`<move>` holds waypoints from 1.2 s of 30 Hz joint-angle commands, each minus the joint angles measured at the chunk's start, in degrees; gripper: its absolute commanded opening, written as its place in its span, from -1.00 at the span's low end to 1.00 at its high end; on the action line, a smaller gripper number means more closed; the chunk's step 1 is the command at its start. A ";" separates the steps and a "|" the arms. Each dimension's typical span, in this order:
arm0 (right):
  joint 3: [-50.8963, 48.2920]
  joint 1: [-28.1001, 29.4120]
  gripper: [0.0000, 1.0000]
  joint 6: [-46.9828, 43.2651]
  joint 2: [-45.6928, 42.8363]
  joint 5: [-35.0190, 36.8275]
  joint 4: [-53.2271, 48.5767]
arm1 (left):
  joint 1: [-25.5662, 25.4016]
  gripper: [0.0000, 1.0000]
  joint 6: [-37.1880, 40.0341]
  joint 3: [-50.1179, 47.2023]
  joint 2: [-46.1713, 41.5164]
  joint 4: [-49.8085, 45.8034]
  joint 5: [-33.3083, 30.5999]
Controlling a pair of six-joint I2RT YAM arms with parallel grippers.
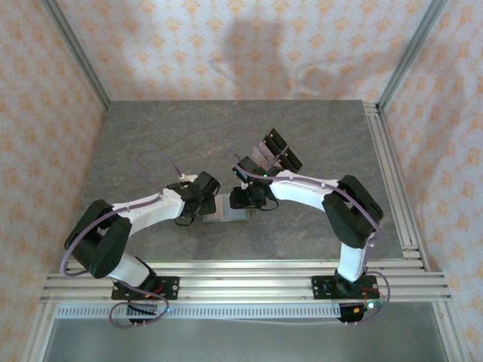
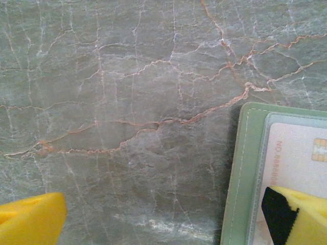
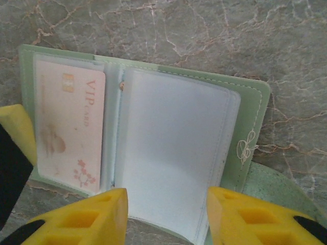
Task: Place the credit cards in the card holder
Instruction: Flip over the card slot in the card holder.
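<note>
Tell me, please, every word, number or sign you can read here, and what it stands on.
"VIP CARD": on the credit card in the card holder.
"NO" plus a blurred run of 8s: along the credit card's edge, left wrist view.
Small outline emblem, no lettering: card holder's cover.

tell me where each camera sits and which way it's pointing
top external: above and behind, looking down on the table; left arm and right arm show, bases nearest.
left wrist: on the left arm, facing down at table and a corner of the card holder; left gripper fingers spread wide.
right wrist: on the right arm, facing down onto the open card holder; right gripper fingers at the bottom.
shared: both wrist views catch the card holder with a credit card sleeved inside.
</note>
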 commanded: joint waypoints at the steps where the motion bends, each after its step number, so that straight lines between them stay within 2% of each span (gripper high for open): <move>1: 0.13 -0.03 -0.12 -0.36 0.74 1.02 0.54 | -0.36 1.00 0.35 0.38 0.78 -0.05 -2.54; 24: -1.92 -0.47 -0.10 0.22 3.38 0.71 2.36 | -0.38 1.00 -0.43 -1.63 1.30 1.45 -2.52; 36: -2.54 -0.82 -0.10 3.24 4.84 -9.83 10.29 | -0.57 0.99 -0.80 -2.07 1.41 1.82 -2.33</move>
